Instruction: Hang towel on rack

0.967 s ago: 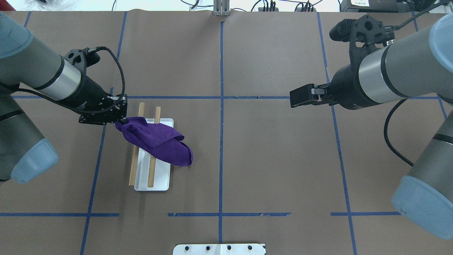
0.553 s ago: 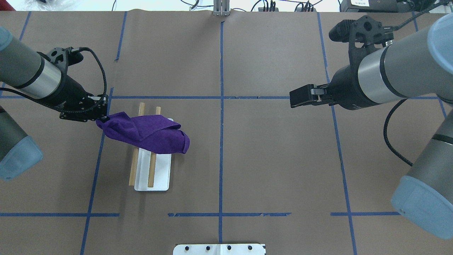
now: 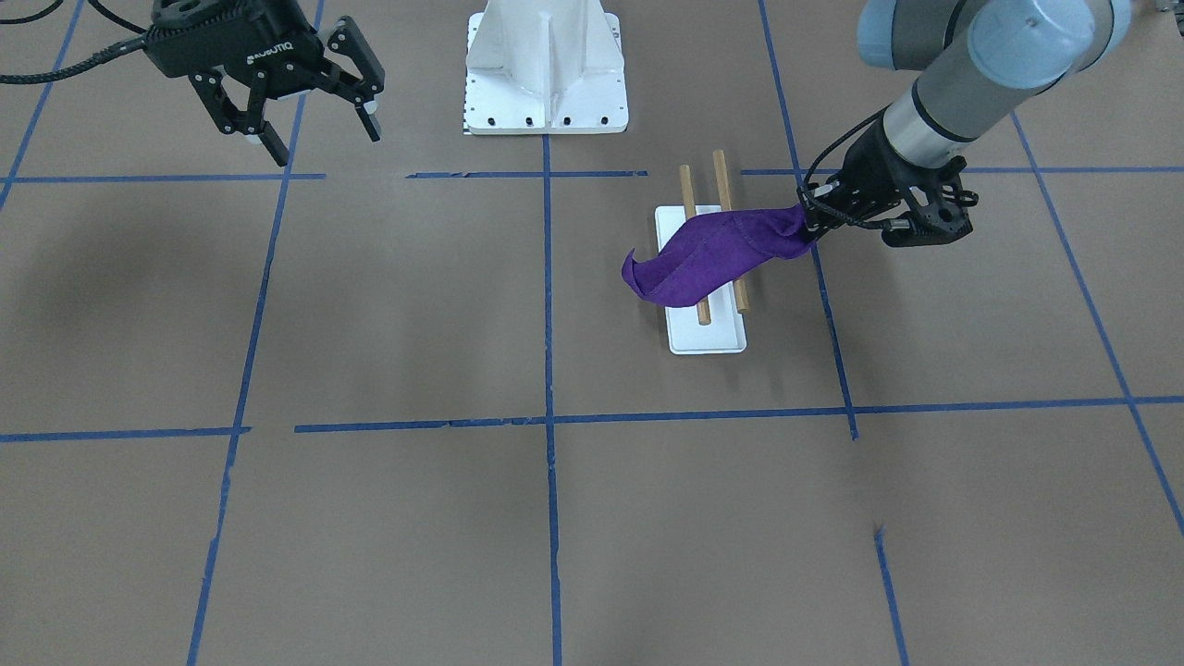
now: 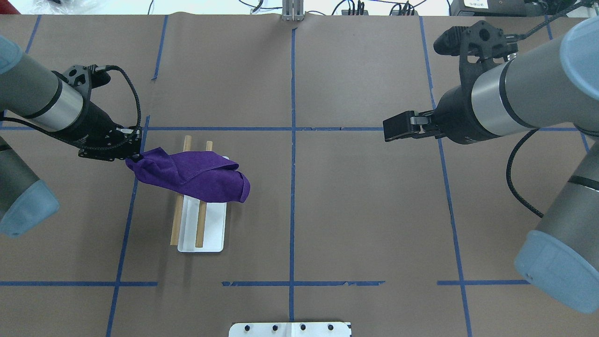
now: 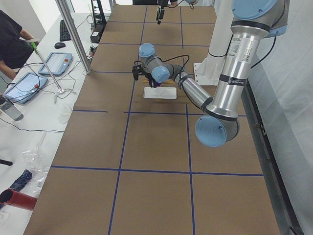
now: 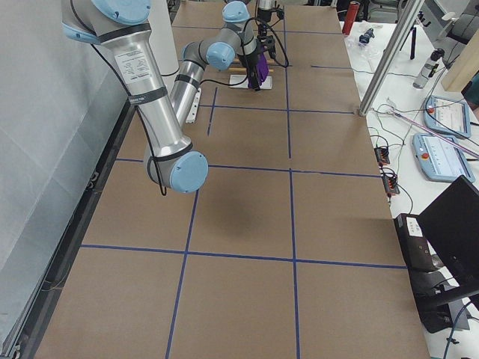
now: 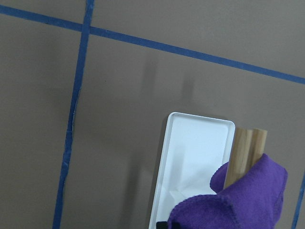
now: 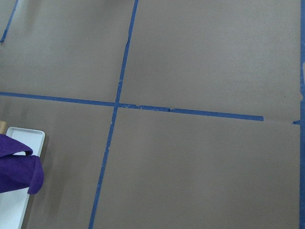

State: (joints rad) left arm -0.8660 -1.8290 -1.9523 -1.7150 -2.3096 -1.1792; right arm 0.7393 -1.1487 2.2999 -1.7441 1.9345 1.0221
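Note:
A purple towel lies draped across the two wooden dowels of the rack, above its white base. My left gripper is shut on the towel's left corner, just left of the rack. In the front view the towel stretches from that gripper over the dowels, its far end hanging down. The left wrist view shows the towel, a dowel and the base. My right gripper is open and empty, high at the far side.
The table is brown paper with blue tape lines. The white robot pedestal stands at the robot's side. Operators' tablets and cables lie on a side bench beyond the table's far edge.
My left gripper pulled the towel's corner to the left, away from the rack. The towel slid over the dowels and its hanging end rose. It has barely moved in the last half second.

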